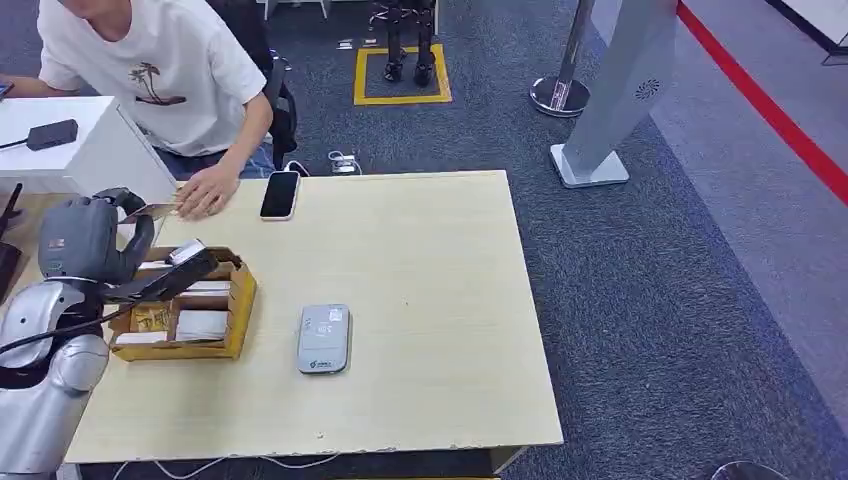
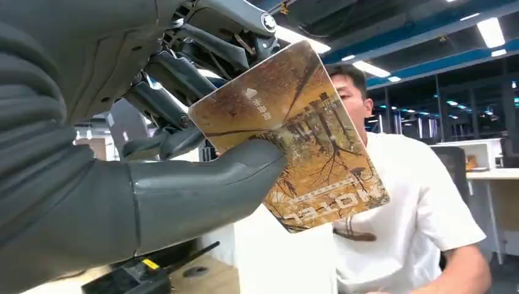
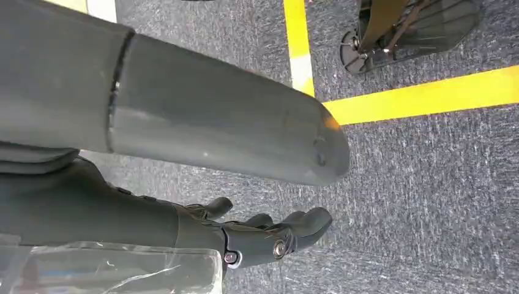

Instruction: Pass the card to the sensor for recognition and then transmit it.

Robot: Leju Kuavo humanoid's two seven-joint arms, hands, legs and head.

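At the surface's [image 1: 420,300] ten o'clock corner, the left robot hand [image 1: 95,240] pinches the card [image 2: 294,138], holding it near the person's hand [image 1: 207,190]; sensor [image 1: 324,338] sits nearer and to the right, so carrying the card to it looks next. The right robot hand [image 3: 269,236] hangs slack, holding nothing.

A wide stretch of bare surface [image 1: 430,280] is left open to the right of the grey sensor [image 1: 324,339] and toward the far edge. The near left part is taken up by the cardboard box [image 1: 185,305], beside which the left hand [image 1: 95,238] is raised with the card [image 1: 150,212]. At the far left edge, passage is narrowed by a person's hand [image 1: 208,190] resting on the surface and by a black phone [image 1: 280,194] just beside it.
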